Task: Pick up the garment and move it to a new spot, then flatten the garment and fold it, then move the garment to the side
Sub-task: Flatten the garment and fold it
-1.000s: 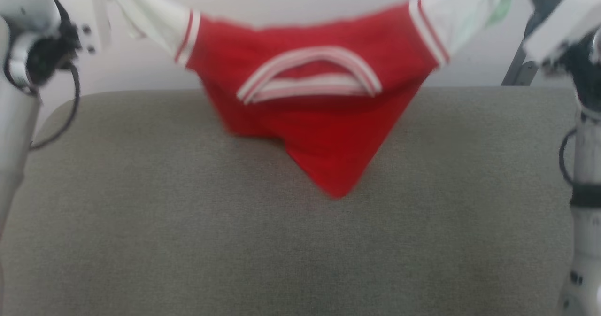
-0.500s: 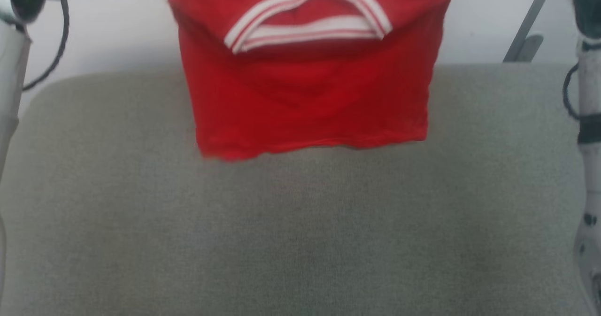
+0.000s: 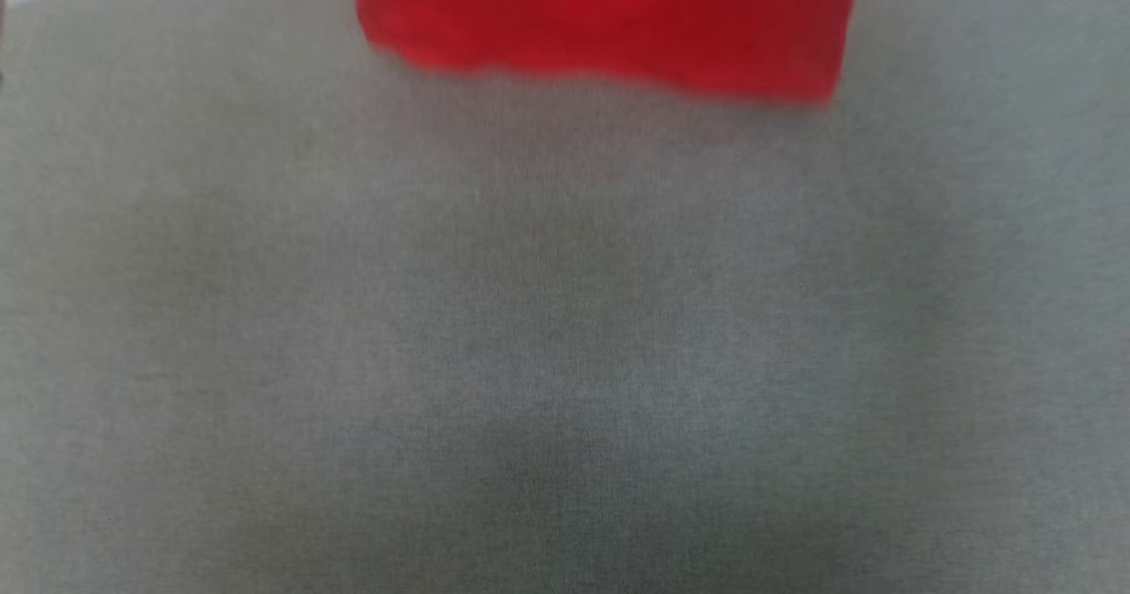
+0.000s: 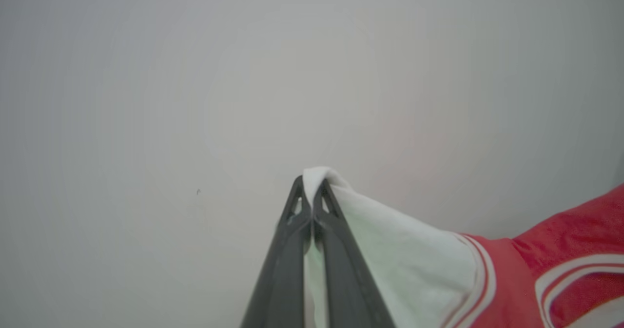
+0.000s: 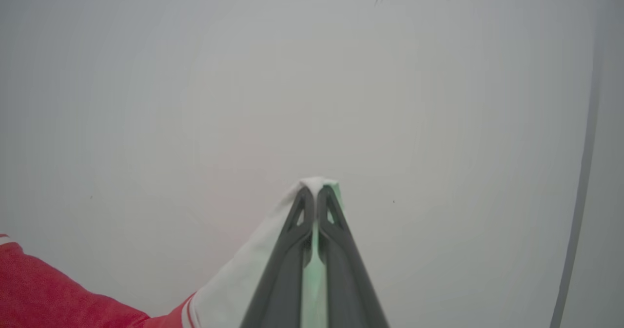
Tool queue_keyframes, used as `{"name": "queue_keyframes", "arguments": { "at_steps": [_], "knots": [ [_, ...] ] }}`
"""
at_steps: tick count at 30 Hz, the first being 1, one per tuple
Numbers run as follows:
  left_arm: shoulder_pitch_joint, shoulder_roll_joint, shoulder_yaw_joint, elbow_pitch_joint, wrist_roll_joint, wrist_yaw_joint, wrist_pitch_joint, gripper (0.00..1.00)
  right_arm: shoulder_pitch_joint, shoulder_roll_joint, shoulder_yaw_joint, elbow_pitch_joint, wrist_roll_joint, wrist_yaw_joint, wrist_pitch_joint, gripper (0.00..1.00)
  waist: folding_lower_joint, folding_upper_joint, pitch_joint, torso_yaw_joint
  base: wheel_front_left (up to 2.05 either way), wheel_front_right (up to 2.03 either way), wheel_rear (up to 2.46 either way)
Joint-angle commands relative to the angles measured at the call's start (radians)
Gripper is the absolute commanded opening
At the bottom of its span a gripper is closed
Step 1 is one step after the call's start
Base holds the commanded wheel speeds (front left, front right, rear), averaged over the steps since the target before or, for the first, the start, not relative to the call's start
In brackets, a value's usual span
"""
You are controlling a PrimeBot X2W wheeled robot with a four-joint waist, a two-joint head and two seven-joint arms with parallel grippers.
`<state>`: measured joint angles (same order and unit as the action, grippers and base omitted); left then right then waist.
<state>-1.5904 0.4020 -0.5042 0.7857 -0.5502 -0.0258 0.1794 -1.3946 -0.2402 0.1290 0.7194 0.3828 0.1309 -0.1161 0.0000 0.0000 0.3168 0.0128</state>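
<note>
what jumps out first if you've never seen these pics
The bright red garment hangs at the top of the head view, over a grey fabric surface. In the wrist views, the left pincer and the right pincer are each shut on one of its white sleeves.

Left end effector pinching a white sleeve

The left end effector (image 4: 312, 191) has its two dark fingers (image 4: 285, 264) pressed together on the white sleeve of the garment (image 4: 492, 279), whose striped trim and red body trail right against a plain pale wall (image 4: 195, 84).
</note>
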Motion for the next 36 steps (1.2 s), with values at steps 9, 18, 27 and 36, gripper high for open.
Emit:
{"name": "queue_keyframes", "arguments": {
  "at_steps": [9, 18, 27, 36],
  "knots": [
    [-0.089, -0.045, 0.001, 0.073, 0.048, 0.020, -0.263, 0.00, -0.083, -0.044, 0.047, 0.022, -0.177, -0.001, -0.149, 0.00, 0.0000, 0.0000, 0.144, 0.041, 0.00, 0.00, 0.00],
    [0.082, -0.092, -0.042, 0.235, 0.008, -0.050, -0.234, 0.00, 0.115, -0.065, 0.208, 0.149, -0.059, -0.001, -0.138, 0.00, 0.0000, 0.0000, 0.081, 0.074, 0.00, 0.00, 0.00],
    [0.329, -0.082, -0.079, 0.310, -0.064, -0.094, -0.067, 0.00, 0.372, -0.147, 0.366, 0.075, 0.307, -0.001, 0.091, 0.00, 0.0000, 0.0000, -0.054, 0.077, 0.00, 0.00, 0.00],
    [0.617, 0.006, -0.095, 0.181, -0.148, -0.102, 0.074, 0.00, 0.644, -0.308, 0.440, -0.172, 0.499, -0.001, 0.288, 0.00, 0.0000, 0.0000, -0.160, 0.067, 0.00, 0.00, 0.00]
  ]
}}
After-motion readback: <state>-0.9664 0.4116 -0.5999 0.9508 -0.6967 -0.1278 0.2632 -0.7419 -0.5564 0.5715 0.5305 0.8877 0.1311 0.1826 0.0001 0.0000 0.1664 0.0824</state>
